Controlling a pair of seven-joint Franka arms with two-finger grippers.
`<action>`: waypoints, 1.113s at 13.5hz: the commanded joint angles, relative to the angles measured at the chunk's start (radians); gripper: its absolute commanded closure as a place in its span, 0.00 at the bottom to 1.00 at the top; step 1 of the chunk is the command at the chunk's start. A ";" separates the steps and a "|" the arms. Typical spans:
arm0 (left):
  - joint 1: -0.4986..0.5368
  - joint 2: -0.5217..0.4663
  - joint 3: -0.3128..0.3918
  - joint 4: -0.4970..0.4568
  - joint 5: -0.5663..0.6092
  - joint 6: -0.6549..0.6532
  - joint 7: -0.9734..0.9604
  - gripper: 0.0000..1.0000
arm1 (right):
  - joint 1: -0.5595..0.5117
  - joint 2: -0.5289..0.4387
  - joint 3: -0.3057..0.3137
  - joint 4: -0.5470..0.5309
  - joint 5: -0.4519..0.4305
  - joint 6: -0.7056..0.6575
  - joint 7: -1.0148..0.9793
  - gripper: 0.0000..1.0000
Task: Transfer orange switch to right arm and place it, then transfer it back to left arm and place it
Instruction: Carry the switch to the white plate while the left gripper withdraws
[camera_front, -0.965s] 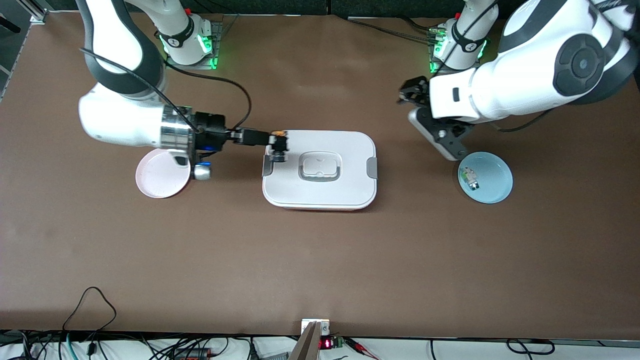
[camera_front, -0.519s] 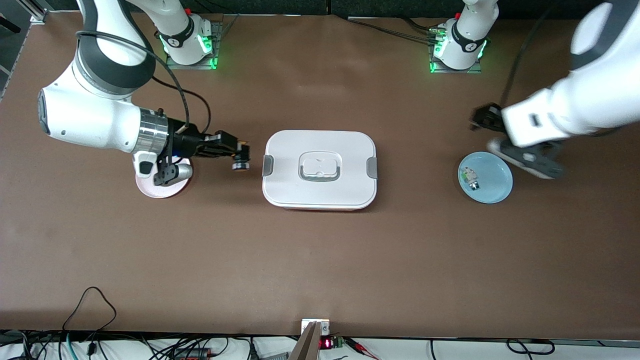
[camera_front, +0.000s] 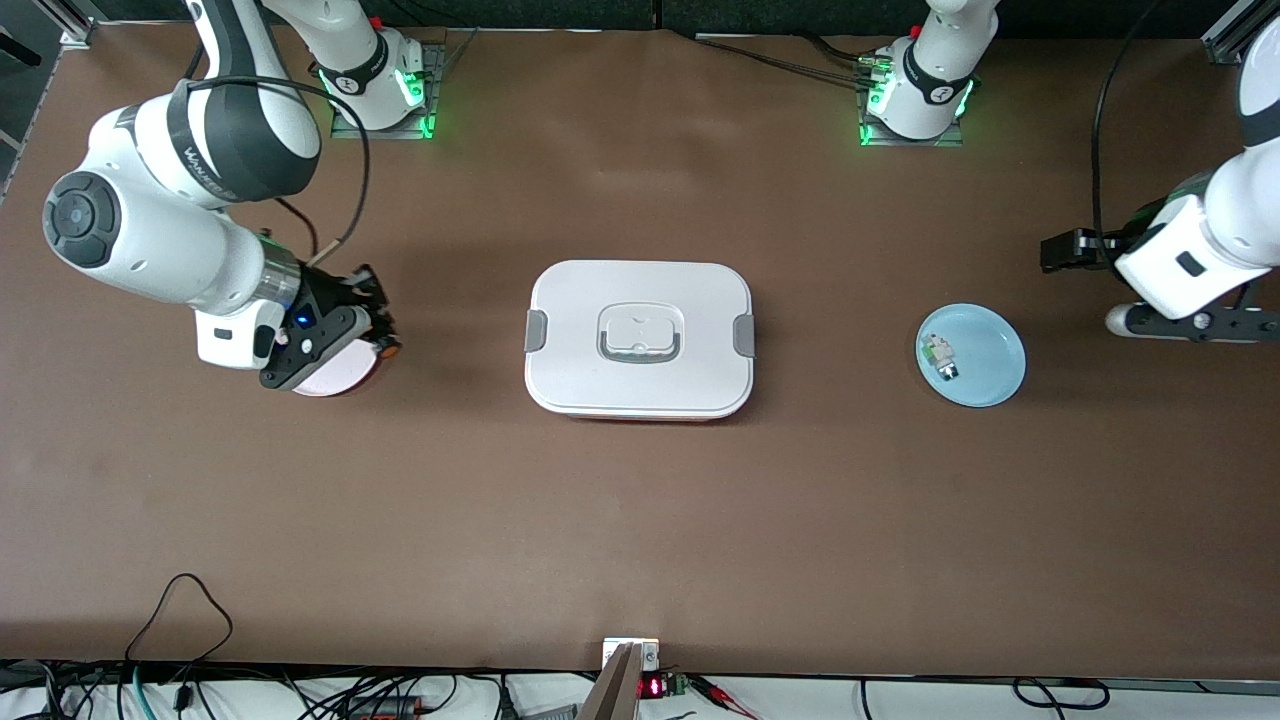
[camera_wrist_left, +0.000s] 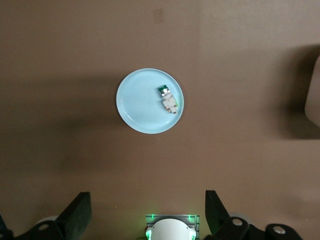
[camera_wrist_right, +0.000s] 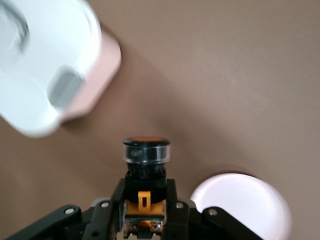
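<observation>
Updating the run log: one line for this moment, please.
right hand: shut on orange switch, over pink plate | left hand: open, empty, waiting near blue plate | box: untouched

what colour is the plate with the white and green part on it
Light blue; the plate shows best in the left wrist view, the white-and-green component lying on it.

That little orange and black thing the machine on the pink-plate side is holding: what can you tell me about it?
It is the orange switch, a small push-button part: an orange cap inside a clear ring on a dark cylindrical head, with an orange-and-black body below and metal screws at its base. It looks like plastic. The right gripper is shut on its body, head pointing away from the wrist. It hangs in the air at the edge of the pink plate, beside the white box, touching only the fingers.
</observation>
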 joint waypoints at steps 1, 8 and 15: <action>0.045 -0.014 -0.008 0.001 0.007 0.021 -0.045 0.00 | -0.024 -0.012 0.010 -0.004 -0.140 -0.026 -0.263 0.74; 0.053 -0.014 -0.020 0.007 0.007 0.045 -0.082 0.00 | -0.159 -0.048 0.013 -0.186 -0.215 0.128 -0.711 0.74; -0.131 -0.016 0.143 0.047 0.001 0.041 -0.075 0.00 | -0.214 -0.047 0.015 -0.381 -0.214 0.359 -0.965 0.74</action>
